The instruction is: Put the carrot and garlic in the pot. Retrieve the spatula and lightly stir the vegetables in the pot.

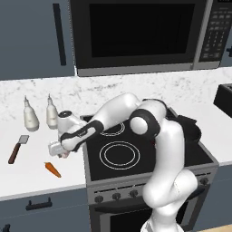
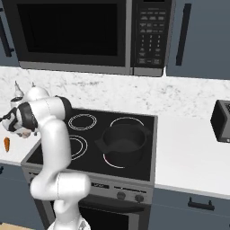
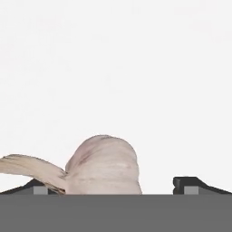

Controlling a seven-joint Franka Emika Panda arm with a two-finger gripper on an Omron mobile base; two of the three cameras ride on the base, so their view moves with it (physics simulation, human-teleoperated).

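claw poised over the garlic, left of the stove

left base view: the white arm reaches left from over the stove [image 1: 149, 154] and bends down to the white worktop [image 1: 27, 172]. the claw [image 1: 60, 153] sits low at the stove's left edge, with a sliver of the pale garlic [image 1: 65, 155] showing beneath it. the carrot [image 1: 52, 169] lies on the worktop left of the stove, just in front of the claw. the spatula [image 1: 17, 149] lies farther left of the stove, handle toward the front edge. two white bottles [image 1: 41, 114] stand behind it near the wall. the pot [image 1: 190, 129] is on the stove's right side, largely hidden by the arm.

right base view: the pot [image 2: 123, 141] sits on the stove's [image 2: 90, 134] front right ring, with nothing visible inside. the claw [image 2: 18, 128] hangs just left of the stove; the carrot [image 2: 6, 143] lies on the worktop [image 2: 188, 152] beyond it, left of the stove. a black toaster [image 2: 221, 121] stands well right of the stove.

hand view: the garlic [image 3: 103, 165] lies between the two dark fingertips [image 3: 190, 185], nearer the left one. the jaws stand wide apart, a clear gap at the right tip; nothing is gripped.
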